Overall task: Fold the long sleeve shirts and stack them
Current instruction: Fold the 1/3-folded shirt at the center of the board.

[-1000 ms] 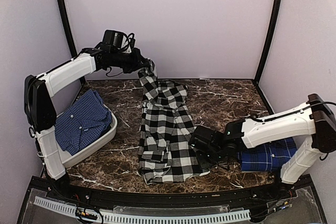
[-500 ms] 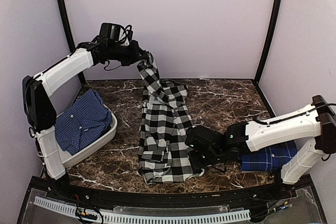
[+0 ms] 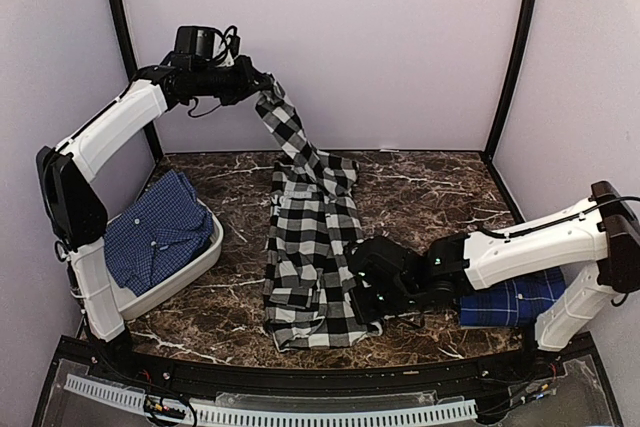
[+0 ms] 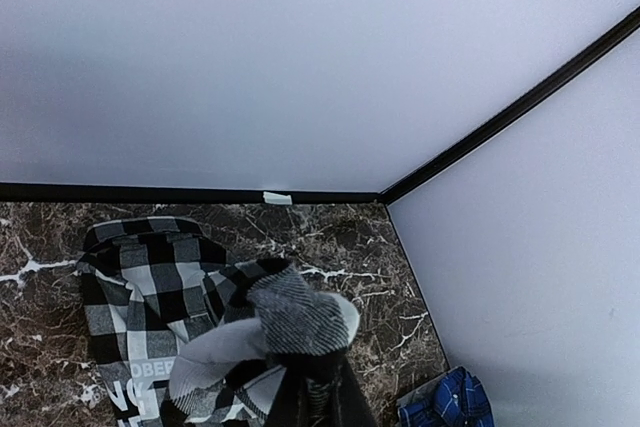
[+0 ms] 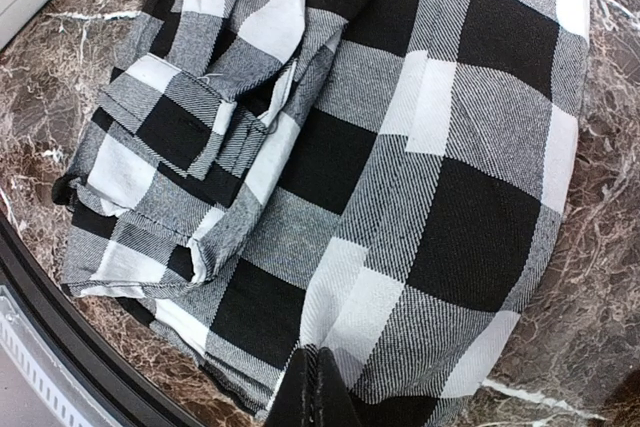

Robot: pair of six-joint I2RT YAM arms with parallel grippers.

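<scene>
Black-and-white checked shirt (image 3: 312, 247) mid-fold, left gripper (image 3: 258, 87) clamping its raised far end, right gripper (image 3: 362, 295) pinching its near side; next likely lay raised end forward.

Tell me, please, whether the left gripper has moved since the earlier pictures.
Yes. The left gripper, shut on the checked shirt, has risen farther above the table's back edge and drifted left toward the corner post.

There were three shirts: one checked shirt (image 3: 312, 247) and two blue, the left blue shirt (image 3: 155, 232) and right blue shirt (image 3: 515, 299). There was one bin (image 3: 190, 272) and two arms, left arm (image 3: 115, 137), right arm (image 3: 530, 247).
</scene>
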